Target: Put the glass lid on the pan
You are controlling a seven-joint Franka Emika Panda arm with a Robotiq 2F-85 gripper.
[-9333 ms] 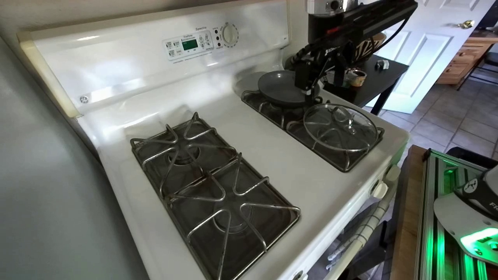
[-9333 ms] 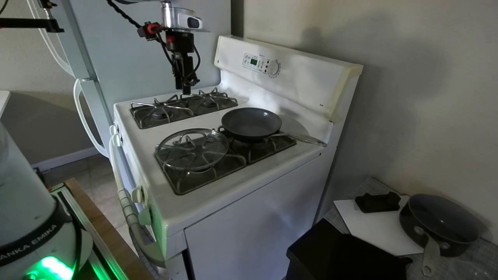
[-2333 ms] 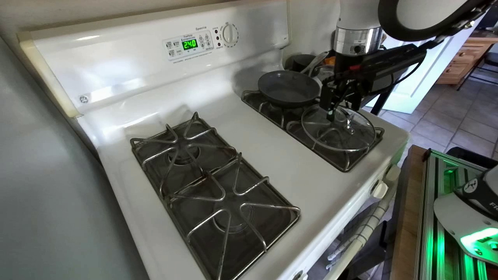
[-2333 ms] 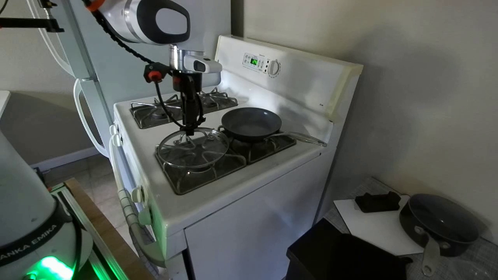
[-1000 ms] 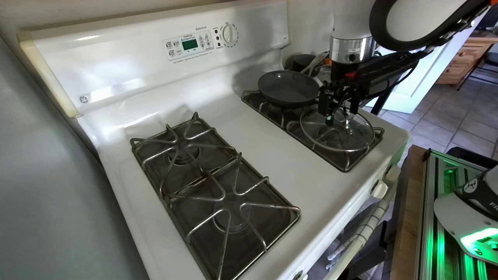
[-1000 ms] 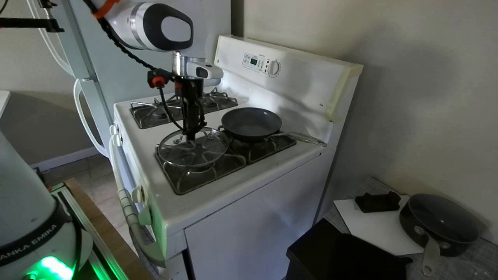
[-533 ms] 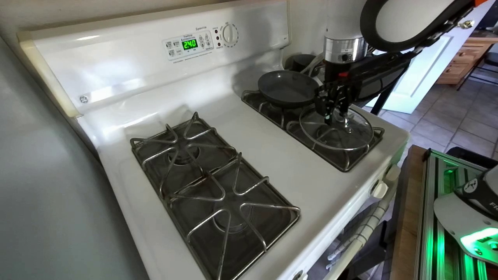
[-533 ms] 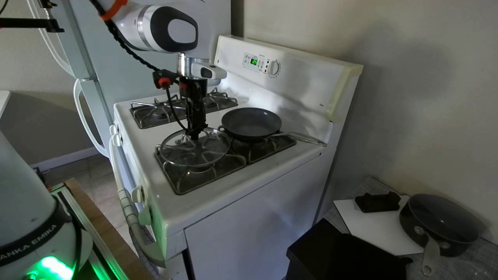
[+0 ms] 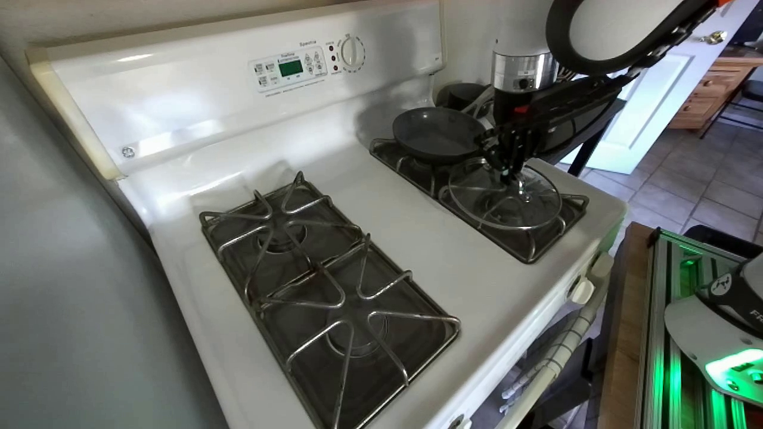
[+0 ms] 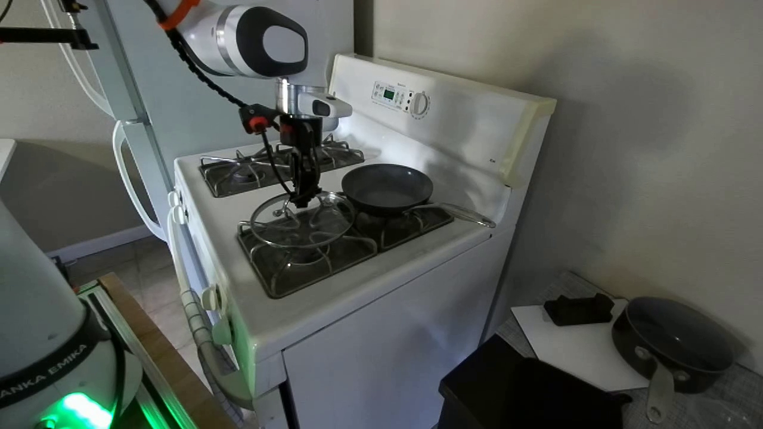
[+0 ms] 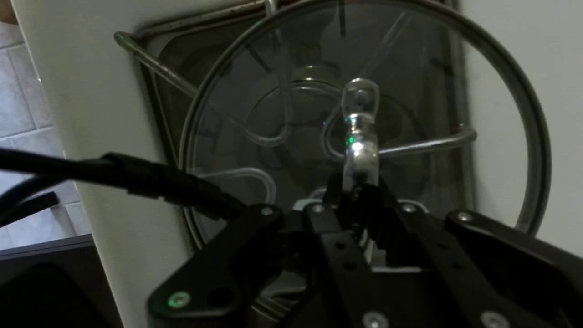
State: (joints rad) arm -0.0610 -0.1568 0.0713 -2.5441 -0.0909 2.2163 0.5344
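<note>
Glass lid [image 10: 301, 223] clasped in pincer [image 11: 360, 193], pan [image 10: 387, 186] just beside, grey interior uncovered

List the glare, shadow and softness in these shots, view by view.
In an exterior view, white glare streaks the backguard; in an exterior view, a soft-edged shadow spreads over the wall; in both exterior views, the green light blows out nearly white; the wrist view is dim and soft, with glints on the handle of the lid and the end effector almost black.

The round, clear glass lid [image 10: 303, 227], metal-rimmed, is gripped by its handle [image 11: 360, 152]; in an exterior view the shallow, dark grey, round frying pan [image 10: 387, 187] is set upright at the lid's two o'clock, uncovered.
</note>
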